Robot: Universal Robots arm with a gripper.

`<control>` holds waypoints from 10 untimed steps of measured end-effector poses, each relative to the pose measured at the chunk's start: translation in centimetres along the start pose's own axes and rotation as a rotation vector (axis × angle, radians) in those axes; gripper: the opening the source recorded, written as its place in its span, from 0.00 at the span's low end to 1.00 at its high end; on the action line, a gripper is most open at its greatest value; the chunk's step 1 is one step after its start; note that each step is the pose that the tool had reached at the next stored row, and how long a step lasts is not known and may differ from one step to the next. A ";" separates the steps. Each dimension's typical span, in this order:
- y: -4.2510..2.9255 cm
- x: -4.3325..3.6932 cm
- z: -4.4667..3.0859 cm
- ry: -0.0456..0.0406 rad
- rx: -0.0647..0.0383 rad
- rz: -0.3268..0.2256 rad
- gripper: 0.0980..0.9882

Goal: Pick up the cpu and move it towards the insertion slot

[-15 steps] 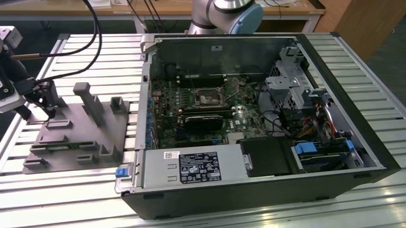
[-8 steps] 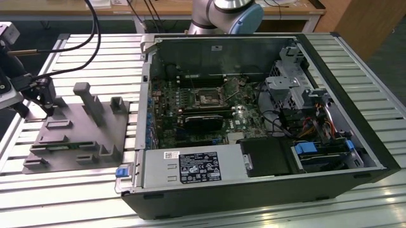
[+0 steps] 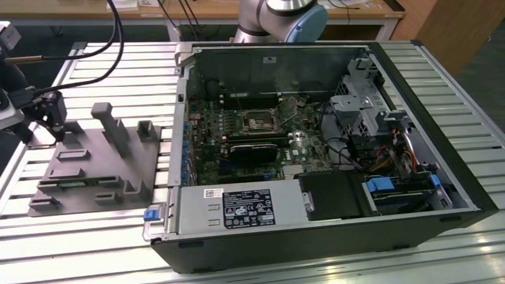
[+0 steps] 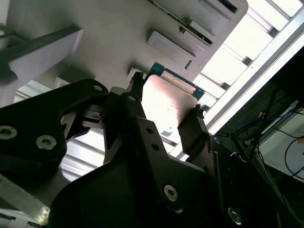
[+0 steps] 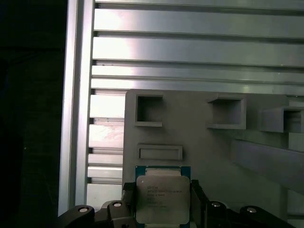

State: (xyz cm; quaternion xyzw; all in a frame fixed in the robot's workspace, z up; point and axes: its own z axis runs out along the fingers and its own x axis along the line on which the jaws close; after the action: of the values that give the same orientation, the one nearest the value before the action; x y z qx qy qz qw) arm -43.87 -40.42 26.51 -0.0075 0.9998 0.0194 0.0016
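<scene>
A desk [image 3: 94,248] of ribbed silver slats carries everything; behind it, in the exterior view, stand wooden furniture [image 3: 442,29] and, at that view's left, black cables [image 3: 118,35]. Counted: one arm [image 3: 284,15]; one tool [image 4: 166,102]; one cpu [image 5: 161,197]; one grey fixture [image 3: 94,160]; one open case [image 3: 316,251]; one slot [image 3: 258,123]; one black card [image 3: 252,155]. The fixture lies at the exterior view's left, the case just beside it toward the right; the slot sits on the green board inside the case, the card near it. The tool hangs over the fixture's corner at the exterior view's far left, well apart from the slot; in both wrist views its two fingers [image 4: 194,130] stand wide apart, pressed against opposite edges of the cpu, whose silvery top faces the cameras; whether the cpu rests on the fixture or hangs clear of it I cannot tell.
</scene>
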 end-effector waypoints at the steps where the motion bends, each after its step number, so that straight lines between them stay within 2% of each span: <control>1: 0.00 0.00 -0.12 0.0001 0.000 0.000 0.50; 10: 0.05 0.00 -1.18 0.0001 0.000 0.000 0.50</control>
State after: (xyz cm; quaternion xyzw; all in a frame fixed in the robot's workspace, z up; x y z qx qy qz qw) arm -43.87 -40.42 27.69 -0.0075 0.9998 0.0194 0.0016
